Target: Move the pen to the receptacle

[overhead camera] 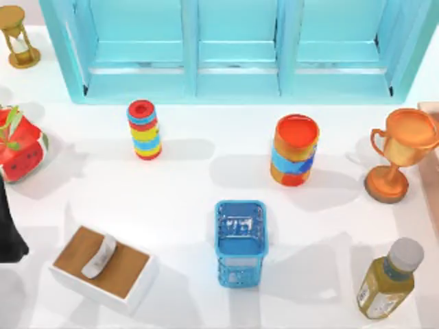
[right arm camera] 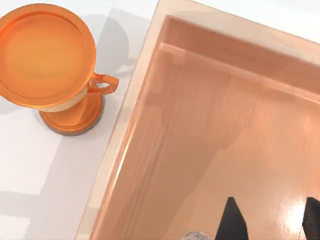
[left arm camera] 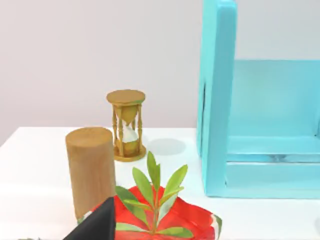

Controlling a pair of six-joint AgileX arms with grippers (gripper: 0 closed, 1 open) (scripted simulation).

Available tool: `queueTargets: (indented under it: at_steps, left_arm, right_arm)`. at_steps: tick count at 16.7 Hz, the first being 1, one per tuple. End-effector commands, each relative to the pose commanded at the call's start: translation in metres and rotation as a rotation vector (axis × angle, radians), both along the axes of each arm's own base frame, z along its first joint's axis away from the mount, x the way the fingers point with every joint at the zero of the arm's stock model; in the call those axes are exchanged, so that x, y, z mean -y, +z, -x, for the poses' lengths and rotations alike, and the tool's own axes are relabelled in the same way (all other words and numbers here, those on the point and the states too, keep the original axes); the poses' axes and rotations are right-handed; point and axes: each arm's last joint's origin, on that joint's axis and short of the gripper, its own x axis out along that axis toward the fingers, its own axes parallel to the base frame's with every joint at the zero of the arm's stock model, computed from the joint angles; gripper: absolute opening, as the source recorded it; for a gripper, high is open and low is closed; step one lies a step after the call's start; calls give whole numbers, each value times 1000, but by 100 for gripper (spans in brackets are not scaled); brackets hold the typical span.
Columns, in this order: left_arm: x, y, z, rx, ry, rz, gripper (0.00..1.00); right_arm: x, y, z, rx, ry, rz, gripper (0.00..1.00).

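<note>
The right gripper is hovering inside the shallow copper-coloured tray at the worktop's right edge. Its jaws are standing wide apart, gripping nothing, with bare tray floor between them. A small grey rounded tip, possibly the pen, is lying just beside one finger and outside the gap; I cannot tell more. One orange trophy cup is standing just outside the tray. Two striped cylinders and one blue mesh basket are standing mid-worktop. The left arm is waiting at the left edge.
</note>
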Motion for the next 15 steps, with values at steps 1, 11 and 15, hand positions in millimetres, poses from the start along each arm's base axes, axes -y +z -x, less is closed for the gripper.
queueTargets:
  at_steps: [1,11,15]
  left_arm:
    - [0,0,0,0,0,0,100]
    - [0,0,0,0,0,0,100]
    - [0,0,0,0,0,0,100]
  right_arm:
    - [5,2,0,-5,-9,19,0]
    - [6,-24,-8,-5,-11,28,0]
    - [5,-57,-15,-7,-12,30,0]
